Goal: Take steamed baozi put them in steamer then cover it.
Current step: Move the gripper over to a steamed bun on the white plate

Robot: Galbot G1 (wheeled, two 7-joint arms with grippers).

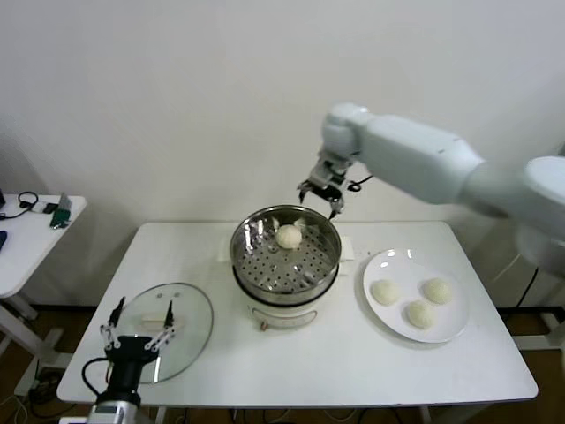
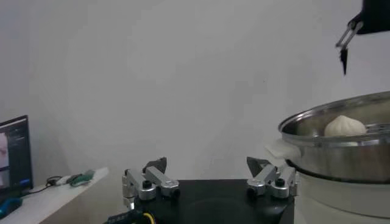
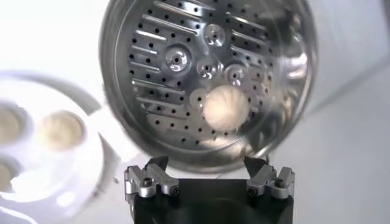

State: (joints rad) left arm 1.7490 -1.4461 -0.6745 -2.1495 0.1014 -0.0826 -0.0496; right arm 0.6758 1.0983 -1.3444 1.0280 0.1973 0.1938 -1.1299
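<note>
One baozi [image 1: 289,236] lies in the steamer [image 1: 265,265]; right gripper [image 1: 322,200] hovers above, jaws released. Three remain on the plate [image 1: 388,261]. Next: fetch another. Left gripper [image 1: 139,324] idle, jaws released.

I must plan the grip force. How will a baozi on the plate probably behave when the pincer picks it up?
A baozi on the plate looks soft and puffy, so it probably dents under a firm squeeze. Its round, smooth surface may slip or roll. It seems light for its size.

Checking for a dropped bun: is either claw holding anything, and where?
Nothing is held. The right claw hangs open above the steamer; the left claw is open over the lid.
</note>
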